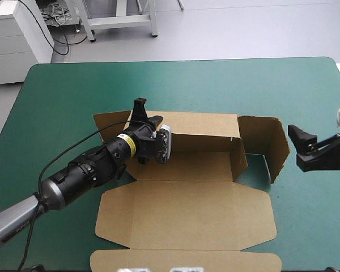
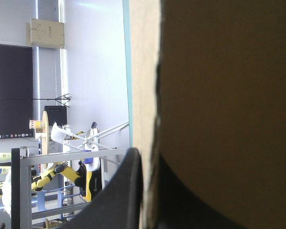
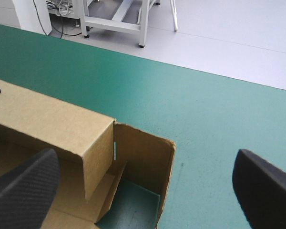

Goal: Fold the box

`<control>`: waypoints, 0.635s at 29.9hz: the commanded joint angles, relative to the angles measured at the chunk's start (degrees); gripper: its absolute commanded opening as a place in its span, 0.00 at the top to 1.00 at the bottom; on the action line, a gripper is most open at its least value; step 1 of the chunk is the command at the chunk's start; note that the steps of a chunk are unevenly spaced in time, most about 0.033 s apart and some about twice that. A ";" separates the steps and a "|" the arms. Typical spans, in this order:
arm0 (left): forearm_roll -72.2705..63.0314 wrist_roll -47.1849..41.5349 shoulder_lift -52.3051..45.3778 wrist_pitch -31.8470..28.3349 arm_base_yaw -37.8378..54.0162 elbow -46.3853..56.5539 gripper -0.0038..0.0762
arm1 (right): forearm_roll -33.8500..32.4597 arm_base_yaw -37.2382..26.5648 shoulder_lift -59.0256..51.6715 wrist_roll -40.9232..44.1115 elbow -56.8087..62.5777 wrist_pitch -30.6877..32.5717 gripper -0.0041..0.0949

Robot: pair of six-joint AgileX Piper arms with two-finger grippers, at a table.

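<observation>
Standing partly folded at the middle of the table, the brown box (image 1: pixel 187 209) of cut board rests on the teal-green cover (image 1: pixel 215 85). Its long far wall is raised and doubled over, an end flap stands up at each side, and its lid lies flat toward the near edge. No print shows on the board in any view. A yellow band (image 1: pixel 128 145) around the left arm's wrist carries marks too small to read.

The left arm reaches in low from the near left corner, angled across the box's left side. The left gripper (image 1: pixel 147 111) sits at the left end of the far wall. In the left wrist view the left gripper (image 2: pixel 145 162) is clamped on the box (image 2: pixel 219 95): one black finger (image 2: pixel 126 191) lies on each face of the board's edge.

The right arm comes in from the table's right edge, held level. The right gripper (image 1: pixel 294 146) hangs just beyond the right end flap without touching it. In the right wrist view the right gripper (image 3: pixel 145 157) has its fingers spread wide apart, and the corner of the box (image 3: pixel 47 119) lies ahead of them.
</observation>
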 commanded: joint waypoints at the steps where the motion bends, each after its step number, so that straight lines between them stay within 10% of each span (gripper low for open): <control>1: -1.18 -1.33 -0.99 0.54 -0.17 -0.70 0.96 | -2.83 -0.15 3.65 1.06 -5.11 -3.80 0.02; 19: -1.00 -2.63 -0.99 0.61 -0.17 -0.70 0.96 | -6.90 -0.96 26.42 1.26 -22.73 -3.46 0.02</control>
